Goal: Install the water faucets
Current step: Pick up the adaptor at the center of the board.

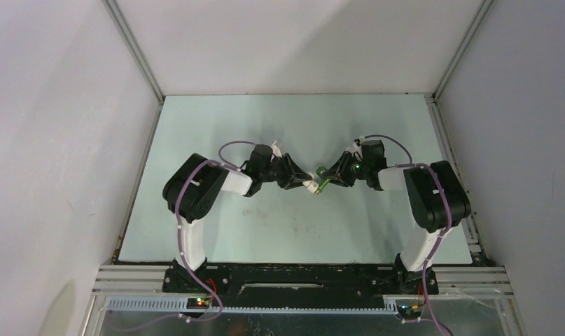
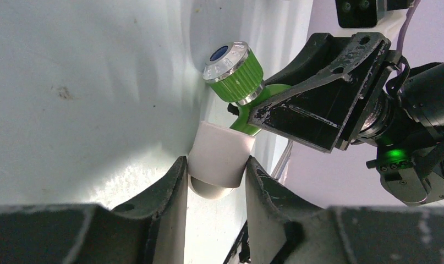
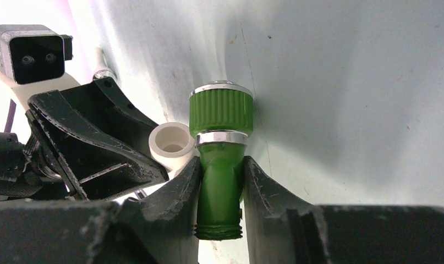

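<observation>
The two arms meet over the middle of the pale green table [image 1: 265,224], the left reaching in from 9 o'clock and the right from 3 o'clock.

The right tool [image 3: 220,181] is pinching the green faucet [image 3: 220,118] by its body. One finger presses on each side just under the silver ring. In the right wrist view the ribbed knob points to 12 o'clock and the threaded end to 6 o'clock. The faucet is held off the table.

The left tool [image 2: 215,165] is pinching a white pipe fitting [image 2: 219,157], with both fingers against its sides. In the left wrist view the faucet sits at 1 o'clock from the fitting, with its green spout just beside the fitting's rim. I cannot tell whether the two touch. In the right wrist view the fitting's open mouth shows at 9 o'clock from the faucet's neck.

The knob's silver cap carries a small blue disc [image 2: 218,53], and any mark on it is too small to read.
</observation>
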